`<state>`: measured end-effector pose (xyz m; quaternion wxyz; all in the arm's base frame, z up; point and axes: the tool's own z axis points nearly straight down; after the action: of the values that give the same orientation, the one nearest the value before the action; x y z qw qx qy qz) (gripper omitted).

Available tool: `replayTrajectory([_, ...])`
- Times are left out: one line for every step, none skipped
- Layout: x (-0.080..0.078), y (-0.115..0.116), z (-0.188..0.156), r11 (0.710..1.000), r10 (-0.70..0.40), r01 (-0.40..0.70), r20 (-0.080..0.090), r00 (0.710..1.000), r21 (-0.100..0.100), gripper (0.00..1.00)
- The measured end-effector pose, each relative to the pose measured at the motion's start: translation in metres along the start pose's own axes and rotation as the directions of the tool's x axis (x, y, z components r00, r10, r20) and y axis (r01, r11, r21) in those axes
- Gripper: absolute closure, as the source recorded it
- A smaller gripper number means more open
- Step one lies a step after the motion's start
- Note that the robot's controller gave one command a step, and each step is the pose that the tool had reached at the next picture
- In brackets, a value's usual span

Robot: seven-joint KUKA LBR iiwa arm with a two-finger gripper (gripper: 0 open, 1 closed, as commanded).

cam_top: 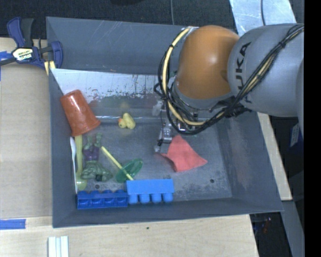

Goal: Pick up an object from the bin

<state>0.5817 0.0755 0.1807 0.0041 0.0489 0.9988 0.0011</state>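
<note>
My gripper hangs below the orange dome in the middle of the bin, its fingertip at the upper left corner of a flat red cloth-like piece lying right of centre on the bin floor. A small yellow duck-like toy lies to the gripper's upper left.
An orange-red cup lies on its side at the left wall. Along the left and front sit a green-and-purple toy bunch, a yellow-handled green spoon, a light blue block and a darker blue block.
</note>
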Motion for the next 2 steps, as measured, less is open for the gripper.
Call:
replayTrajectory([-0.004,-0.05,0.015,1.0,0.007,-0.007,0.003,1.0,-0.001,0.0])
replayTrajectory([0.025,-0.066,0.02,0.995,0.095,-0.095,-0.002,0.995,0.0,0.0])
